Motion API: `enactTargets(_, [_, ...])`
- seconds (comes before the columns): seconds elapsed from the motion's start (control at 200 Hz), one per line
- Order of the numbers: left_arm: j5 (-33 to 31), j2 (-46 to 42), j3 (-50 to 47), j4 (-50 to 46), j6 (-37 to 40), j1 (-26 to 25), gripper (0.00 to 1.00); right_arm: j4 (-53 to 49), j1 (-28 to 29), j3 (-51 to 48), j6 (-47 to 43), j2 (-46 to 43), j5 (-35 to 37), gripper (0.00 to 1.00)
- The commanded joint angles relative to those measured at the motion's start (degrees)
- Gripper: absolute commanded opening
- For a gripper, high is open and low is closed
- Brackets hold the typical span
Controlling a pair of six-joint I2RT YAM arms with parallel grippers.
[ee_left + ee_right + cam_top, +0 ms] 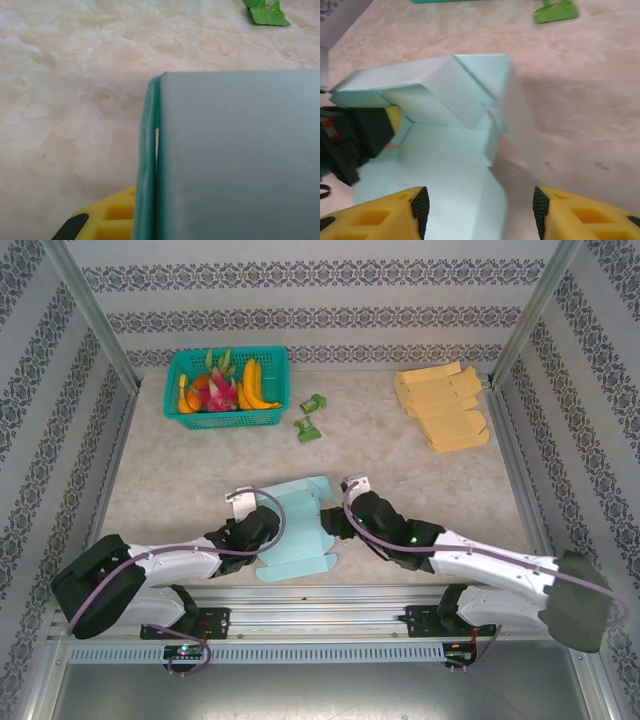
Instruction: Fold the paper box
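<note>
Two grippers flank one half-raised box, mid-fold.

The pale blue box [298,525] lies near the front edge of the table [170,490], between the arms and well apart from the basket [230,421] and the tan boxes [442,405]. The left gripper [262,528] sits against its left wall, which stands upright with one yellow finger [107,220] just outside it. The other finger is hidden, but that claw is most likely clamped on the wall. The right gripper [479,205] has its fingers partly open, well above the flat near panel and holding nothing, with a raised corner and a slanting right flap beyond. The step in hand looks like raising the side walls. Next, the right gripper probably needs to bring the right flap upright while the left steadies its side, without creasing the thin card.
</note>
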Motion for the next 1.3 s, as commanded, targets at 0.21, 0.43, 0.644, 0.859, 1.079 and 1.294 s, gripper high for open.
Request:
enactTargets(0.21, [13.9,-4.7,-4.7,10.3,6.0,8.6,0.0,-2.6,-5.0,-4.2,-9.6,-5.1,8.7,0.6])
enactTargets(0.43, [17.9,-7.4,-5.1,12.6,11.0,9.7,0.0,4.8,-9.8,-1.1,-17.2,0.5,-4.3,0.59])
enactTargets(0.644, [18.3,-10.0,-5.2,11.8,12.3,10.3,0.0,8.4,-9.8,1.0,-22.0,4.0,-12.4,0.57])
enactTargets(0.859, [18.3,-10.3,-5.1,11.5,12.5,10.8,0.0,12.0,-9.4,-0.3,-24.0,3.1,-17.7,0.56])
enactTargets(1.079, [19.5,-10.3,-5.2,11.6,12.7,10.9,0.0,12.6,-8.6,-0.3,-24.7,3.8,-19.2,0.56])
enactTargets(1.294, [20.5,-10.9,-5.7,11.9,12.4,10.9,0.0,13.3,-7.8,0.7,-24.7,6.1,-18.9,0.55])
